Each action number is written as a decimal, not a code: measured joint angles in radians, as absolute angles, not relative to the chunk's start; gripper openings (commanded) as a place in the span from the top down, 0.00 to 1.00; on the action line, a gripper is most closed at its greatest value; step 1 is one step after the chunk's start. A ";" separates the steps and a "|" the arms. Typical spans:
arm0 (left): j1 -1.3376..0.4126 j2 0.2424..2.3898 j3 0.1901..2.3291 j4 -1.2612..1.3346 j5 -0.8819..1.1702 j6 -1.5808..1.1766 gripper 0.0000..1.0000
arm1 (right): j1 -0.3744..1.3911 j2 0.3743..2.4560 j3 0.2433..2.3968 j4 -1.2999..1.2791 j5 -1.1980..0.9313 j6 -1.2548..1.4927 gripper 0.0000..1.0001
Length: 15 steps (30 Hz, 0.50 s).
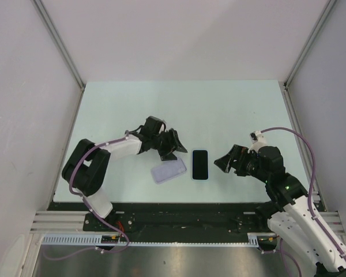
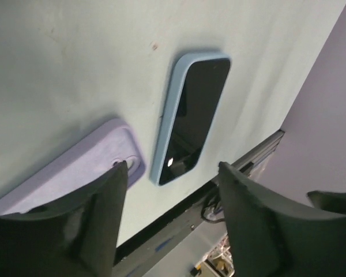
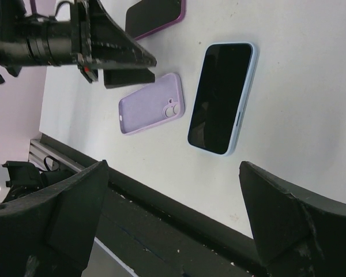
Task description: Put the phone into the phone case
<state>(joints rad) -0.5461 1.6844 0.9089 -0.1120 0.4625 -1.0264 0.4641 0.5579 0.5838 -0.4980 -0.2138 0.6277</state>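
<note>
Two empty grippers gape wide: left gripper [image 1: 172,147] by the lilac phone case [image 1: 168,171], right gripper [image 1: 230,163] beside the phone [image 1: 200,164].

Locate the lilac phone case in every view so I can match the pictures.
Top external: the lilac phone case lies below centre, just left of the phone.
Left wrist: the case is at lower left, with the phone to its right.
Right wrist: the case is left of centre, with the phone to its right.
Shared landmark: the dark-screened phone with the pale blue rim, beside the case in all three.
</note>
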 measured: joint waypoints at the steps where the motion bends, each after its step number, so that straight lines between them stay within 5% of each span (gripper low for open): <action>1: -0.546 1.693 0.944 -0.147 0.457 -0.994 0.21 | 0.464 0.558 0.584 -0.498 -0.214 0.628 0.00; 10: -0.545 1.699 1.271 -0.502 0.175 -0.505 0.15 | 0.467 0.567 0.584 -0.497 -0.220 0.628 0.00; 15: -0.534 1.649 1.302 -0.491 0.009 -0.149 0.12 | 0.467 0.572 0.584 -0.497 -0.241 0.627 0.00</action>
